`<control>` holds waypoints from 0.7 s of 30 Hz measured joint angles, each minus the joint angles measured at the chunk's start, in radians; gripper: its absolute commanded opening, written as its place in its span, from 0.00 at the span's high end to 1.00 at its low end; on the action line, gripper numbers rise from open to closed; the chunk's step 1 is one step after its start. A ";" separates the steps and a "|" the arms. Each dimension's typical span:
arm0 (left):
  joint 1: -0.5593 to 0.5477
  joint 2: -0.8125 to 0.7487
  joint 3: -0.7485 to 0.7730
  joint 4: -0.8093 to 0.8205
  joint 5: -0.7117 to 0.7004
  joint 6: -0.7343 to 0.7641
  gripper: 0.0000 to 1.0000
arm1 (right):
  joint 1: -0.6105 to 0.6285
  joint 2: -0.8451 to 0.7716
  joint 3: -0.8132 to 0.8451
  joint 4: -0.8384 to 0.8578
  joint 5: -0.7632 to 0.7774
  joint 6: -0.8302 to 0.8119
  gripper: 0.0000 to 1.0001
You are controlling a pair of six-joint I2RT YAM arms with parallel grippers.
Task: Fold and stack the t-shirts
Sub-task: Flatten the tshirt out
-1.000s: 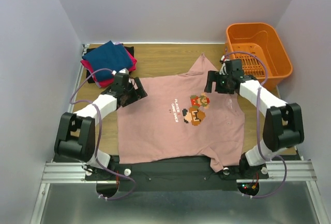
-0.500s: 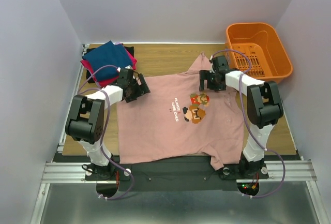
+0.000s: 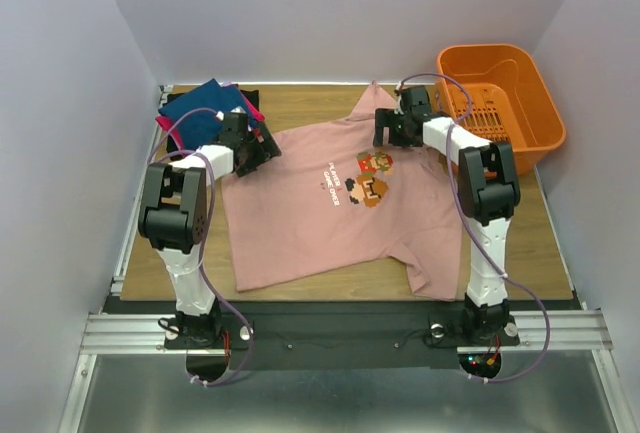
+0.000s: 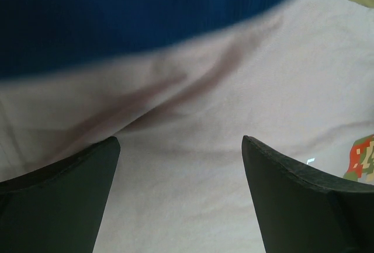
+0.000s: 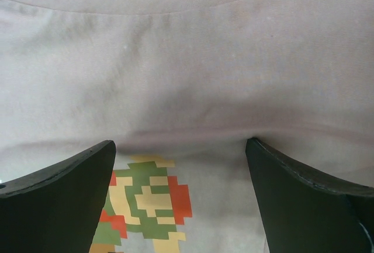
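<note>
Top external view has the pink t-shirt (image 3: 330,213) spread face-up across the middle of the counter (image 3: 310,103), a bit askew, with its printed front showing. Both arms reach out to its far end. The left gripper (image 3: 256,149) sits over the far corner of the bottom hem. The right gripper (image 3: 388,131) sits beside the far sleeve, above the pixel print. Both have their jaws spread wide with nothing between them but flat cloth.

My worry is the left side. The folded pile (image 3: 203,113), navy on top, lies right beside that gripper, and its wrist camera shows blue cloth crowding the pink. A pinch there could, I think, catch the navy shirt too and drag the pile apart. On the right, a shallow bite may lift only the top layer, so the fold comes out crooked. The near sleeve already looks bunched.

The counter is pale wood with a metal rail (image 3: 130,331) at the near edge. Plain whitish walls (image 3: 60,103) close it in, and an orange basket (image 3: 490,73) sits in the far right corner.
</note>
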 measured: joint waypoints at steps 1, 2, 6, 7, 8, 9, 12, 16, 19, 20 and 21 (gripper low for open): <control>0.008 0.025 0.034 0.001 0.000 0.008 0.01 | 0.000 0.028 0.041 -0.001 -0.011 0.002 0.01; 0.014 0.041 0.056 -0.003 0.000 0.014 0.01 | 0.000 0.047 0.068 0.001 -0.016 0.003 0.01; 0.027 0.116 0.164 -0.028 0.000 0.046 0.01 | 0.000 0.106 0.159 0.000 -0.040 0.005 0.00; 0.028 0.132 0.190 -0.035 0.000 0.051 0.01 | 0.000 0.120 0.183 -0.004 -0.047 0.007 0.00; 0.029 0.145 0.209 -0.042 0.001 0.057 0.01 | 0.000 0.126 0.192 -0.004 -0.051 0.007 0.00; 0.031 0.156 0.227 -0.048 0.003 0.064 0.01 | 0.000 0.132 0.203 -0.006 -0.059 0.008 0.00; 0.031 0.164 0.254 -0.077 0.012 0.082 0.01 | 0.000 0.135 0.212 -0.014 -0.082 0.011 0.00; 0.018 0.145 0.256 -0.096 0.002 0.106 0.01 | 0.000 0.130 0.214 -0.026 -0.109 0.010 0.00; -0.010 0.030 0.176 -0.103 -0.060 0.120 0.01 | 0.000 0.108 0.212 -0.052 -0.126 0.011 0.00; -0.021 -0.018 0.147 -0.113 -0.079 0.119 0.01 | 0.000 0.094 0.208 -0.060 -0.129 0.011 0.00; -0.037 -0.096 0.099 -0.134 -0.118 0.111 0.01 | 0.000 0.070 0.201 -0.069 -0.134 0.011 0.00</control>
